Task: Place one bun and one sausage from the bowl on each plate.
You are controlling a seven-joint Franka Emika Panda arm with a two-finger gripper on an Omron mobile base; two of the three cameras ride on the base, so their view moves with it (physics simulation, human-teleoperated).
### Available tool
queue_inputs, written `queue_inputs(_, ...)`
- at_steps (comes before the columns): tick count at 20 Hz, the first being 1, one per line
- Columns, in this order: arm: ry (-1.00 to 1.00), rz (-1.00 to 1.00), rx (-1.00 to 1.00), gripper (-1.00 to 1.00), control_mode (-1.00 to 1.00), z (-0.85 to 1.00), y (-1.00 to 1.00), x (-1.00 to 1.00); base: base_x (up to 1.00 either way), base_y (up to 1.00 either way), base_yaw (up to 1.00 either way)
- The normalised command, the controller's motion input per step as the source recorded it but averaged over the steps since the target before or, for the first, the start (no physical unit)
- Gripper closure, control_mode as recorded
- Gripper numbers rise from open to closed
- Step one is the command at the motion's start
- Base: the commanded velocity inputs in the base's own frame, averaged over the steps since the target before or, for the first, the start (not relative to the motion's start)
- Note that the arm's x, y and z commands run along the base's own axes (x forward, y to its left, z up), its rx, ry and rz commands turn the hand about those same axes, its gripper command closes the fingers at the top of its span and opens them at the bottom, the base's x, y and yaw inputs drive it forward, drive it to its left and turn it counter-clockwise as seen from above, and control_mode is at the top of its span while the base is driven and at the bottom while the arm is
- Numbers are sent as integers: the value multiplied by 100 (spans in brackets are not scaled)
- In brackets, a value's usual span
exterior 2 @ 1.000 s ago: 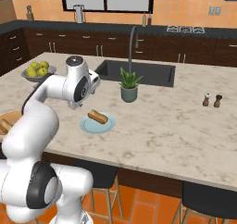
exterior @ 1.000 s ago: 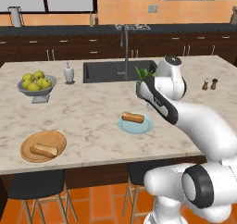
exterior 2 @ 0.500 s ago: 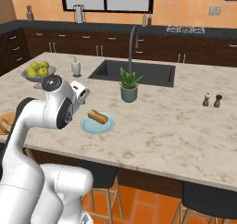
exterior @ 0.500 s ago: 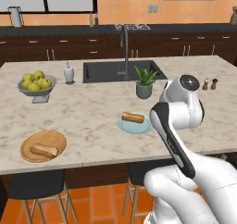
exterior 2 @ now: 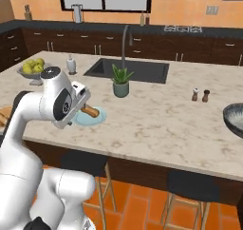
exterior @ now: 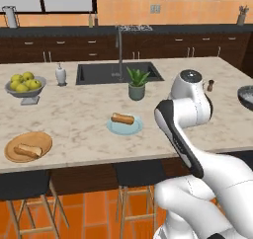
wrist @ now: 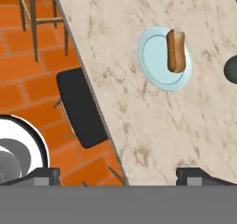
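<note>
I've got the gripper (wrist: pixel 118 174) empty, fingers spread wide, above the counter edge. Blue plate (exterior: pixel 124 127), frame centre, has a bun (exterior: pixel 122 118); wooden plate (exterior: pixel 28 145) lower left. Bowl (exterior 2: pixel 234 119) at right edge. Next, I reckon: reach to bowl for a sausage.

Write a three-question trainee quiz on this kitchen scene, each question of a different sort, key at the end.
1. True or false: the blue plate carries food.
2. Multiple choice: the potted plant stands (a) beside the sink, (b) on the wooden plate, (c) in the fruit bowl.
3. Fill in: in the hand view, the pincer is ____ and holds nothing.

Key: 1 true, a bun lies on it. 2 a. 3 open.
</note>
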Motion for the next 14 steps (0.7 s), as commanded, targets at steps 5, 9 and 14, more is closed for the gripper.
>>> queue_inputs(5,0,0,0,-100,100,0,0,0,1,-100,-3)
queue_inputs(9,0,0,0,-100,100,0,0,0,6,-100,0)
queue_inputs(14,0,0,0,-100,100,0,0,0,3,-100,-2)
